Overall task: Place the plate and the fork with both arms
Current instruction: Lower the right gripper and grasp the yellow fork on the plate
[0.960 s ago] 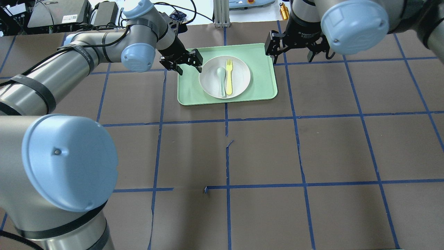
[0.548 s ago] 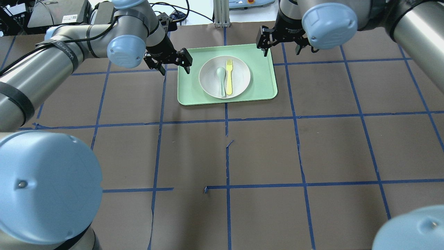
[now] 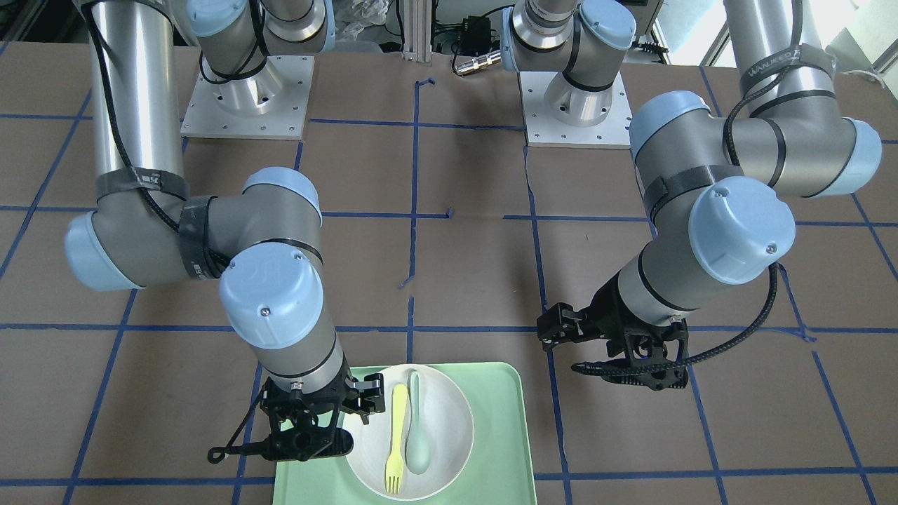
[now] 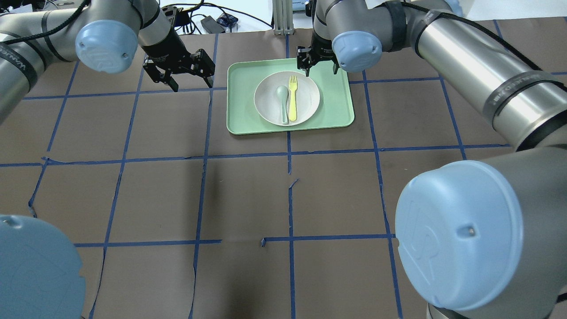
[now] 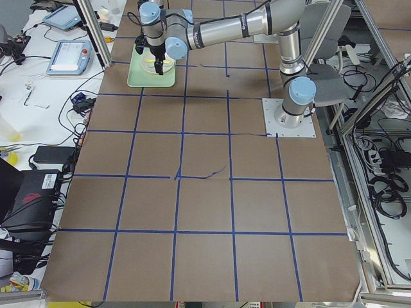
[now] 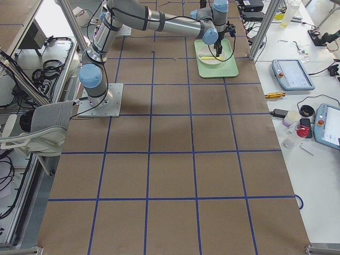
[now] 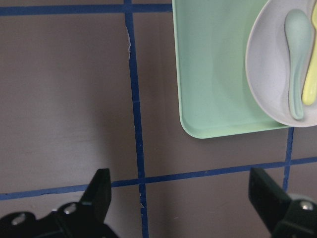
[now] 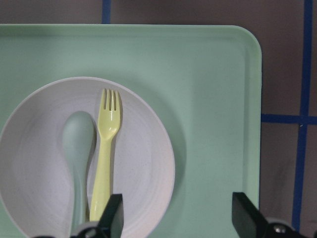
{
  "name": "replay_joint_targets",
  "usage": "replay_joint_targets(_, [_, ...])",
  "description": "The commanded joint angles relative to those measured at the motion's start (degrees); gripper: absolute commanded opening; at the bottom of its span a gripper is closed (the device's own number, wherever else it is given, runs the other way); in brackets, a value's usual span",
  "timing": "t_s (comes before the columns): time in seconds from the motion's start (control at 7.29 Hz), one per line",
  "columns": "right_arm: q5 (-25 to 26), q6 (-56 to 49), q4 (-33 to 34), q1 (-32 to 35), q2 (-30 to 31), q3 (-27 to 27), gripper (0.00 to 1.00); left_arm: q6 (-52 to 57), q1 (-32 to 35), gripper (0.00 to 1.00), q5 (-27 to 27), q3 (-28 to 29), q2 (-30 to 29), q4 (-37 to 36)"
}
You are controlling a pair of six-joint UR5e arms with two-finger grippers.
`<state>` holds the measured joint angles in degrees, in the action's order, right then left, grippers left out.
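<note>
- Since 0.5 s ago: R gripper (image 4: pixel 320 70) has shifted from the far-right corner of the tray (image 4: pixel 241 102) to a spot above its far edge, close to the plate (image 4: pixel 308 97). L gripper (image 4: pixel 192 85) has pulled further left, away from the tray.
- R gripper: jaws spread wide, nothing between them. It hangs clear of the tray. In the wrist view, one finger (image 8: pixel 114 213) lines up approx. with the fork handle and the other sits over bare tray.
- L gripper: jaws spread wide, empty. It hangs over the table (image 4: pixel 332 190), well left of the tray's left edge.
- Plate: rests flat near the tray's centre, position unchanged.
- Fork (image 4: pixel 292 99): lies in the plate, tines toward the far side, handle reaching the near rim. Unmoved.
- Spoon (image 4: pixel 282 99): lies in the plate just left of the fork and parallel to it, bowl toward the far side.
- Tray: lies flat on the table, far-centre.
</note>
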<state>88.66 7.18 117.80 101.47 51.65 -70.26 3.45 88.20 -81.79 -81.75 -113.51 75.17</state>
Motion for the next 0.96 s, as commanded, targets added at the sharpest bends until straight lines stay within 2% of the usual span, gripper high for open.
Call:
replay_joint_targets(0.0, [-0.3,1.9,1.7,2.2,-4.8,2.4,0.61,0.1,0.0,1.0,-2.0,-0.3,0.1,0.1])
replay_joint_targets(0.14, [-0.5,2.1,1.8,2.2,-5.7,2.4,0.53,0.0,0.0,1.0,-2.1,-1.7,0.1,-0.2])
replay_joint_targets(0.82, [-1.1,3.1,2.5,3.2,-8.1,2.3,0.51,0.0,0.0,1.0,-2.1,-3.3,0.4,-1.0])
